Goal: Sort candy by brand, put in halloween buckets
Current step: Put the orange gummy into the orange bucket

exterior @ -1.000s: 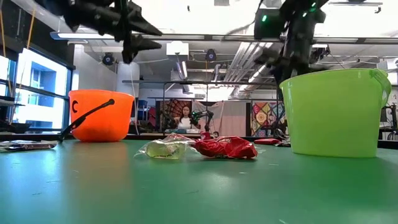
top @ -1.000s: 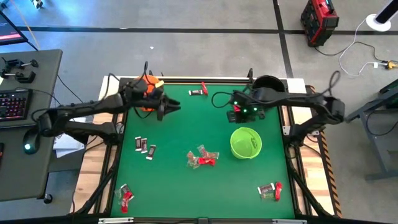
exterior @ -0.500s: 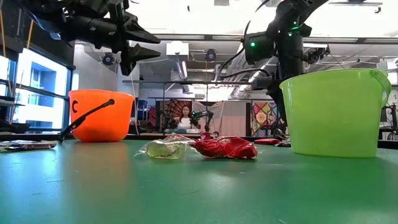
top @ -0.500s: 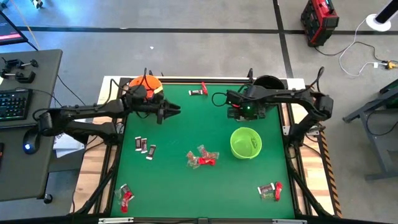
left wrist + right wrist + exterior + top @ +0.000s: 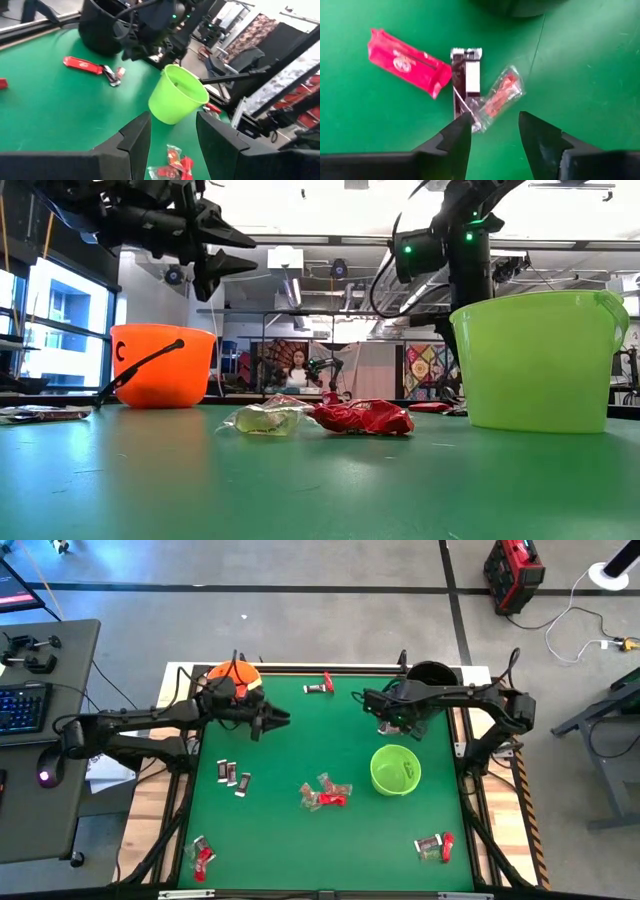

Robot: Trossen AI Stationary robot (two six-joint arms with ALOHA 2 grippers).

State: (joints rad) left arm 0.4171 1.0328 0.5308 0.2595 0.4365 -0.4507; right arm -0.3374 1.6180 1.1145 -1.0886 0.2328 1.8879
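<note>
Three pails stand on the green table: orange (image 5: 229, 673) at the far left, black (image 5: 432, 673) at the far right, lime green (image 5: 396, 769) right of centre. My right gripper (image 5: 494, 117) is open and points down over three sweets next to the black pail: a red one (image 5: 407, 62), a dark one (image 5: 466, 75) and a clear one (image 5: 501, 95). It touches none of them. My left gripper (image 5: 278, 720) hangs open in the air beside the orange pail. Other sweets lie mid-table (image 5: 327, 794).
More candy lies flat on the mat: dark pieces (image 5: 232, 776) at the left, mixed piles at the near left (image 5: 202, 855) and near right (image 5: 435, 845), and two pieces by the far edge (image 5: 320, 686). Open mat lies between the arms. A person sits far off in the room (image 5: 298, 368).
My left gripper has sunk slightly beside the orange pail. My right wrist has swung round and now stands upright over the sweets by the black pail. No candy or pail has moved.
</note>
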